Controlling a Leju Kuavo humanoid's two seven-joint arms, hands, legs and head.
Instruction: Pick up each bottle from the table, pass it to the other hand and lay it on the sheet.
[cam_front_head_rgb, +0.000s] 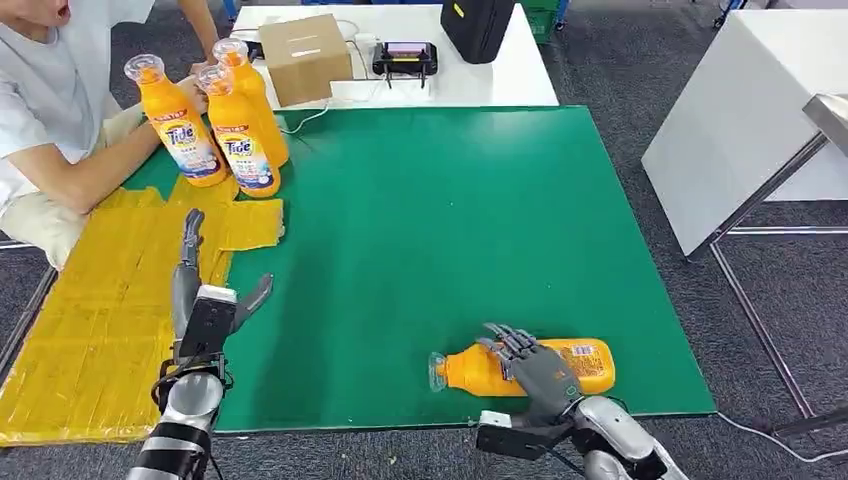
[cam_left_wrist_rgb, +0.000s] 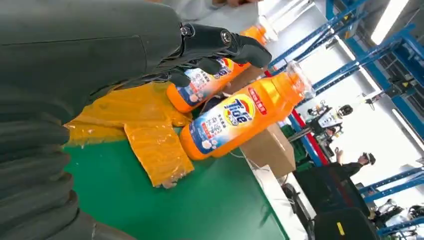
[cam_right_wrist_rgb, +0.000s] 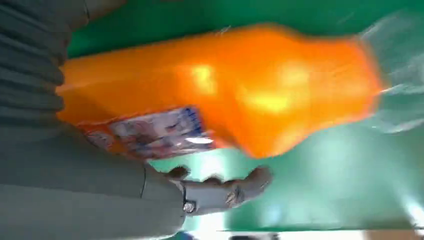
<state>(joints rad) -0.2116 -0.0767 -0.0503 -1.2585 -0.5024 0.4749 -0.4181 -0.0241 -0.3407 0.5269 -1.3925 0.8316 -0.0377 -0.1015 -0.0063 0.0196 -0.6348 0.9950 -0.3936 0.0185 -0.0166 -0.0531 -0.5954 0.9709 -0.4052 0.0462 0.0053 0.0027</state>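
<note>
Orange bottle (cam_front_head_rgb: 580, 365) lying under right robot hand (cam_front_head_rgb: 537, 368).

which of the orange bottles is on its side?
The orange bottle at the near edge of the green mat, under the right hand, its clear cap pointing left. The other three stand upright at the far left, by the yellow sheet.

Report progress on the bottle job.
Done: nothing lies on the yellow sheet yet. In hand: the right hand rests over the lying bottle, which sits on the green table; a firm grip can't be confirmed. Left: the handover to the empty left hand, then three upright bottles.
</note>
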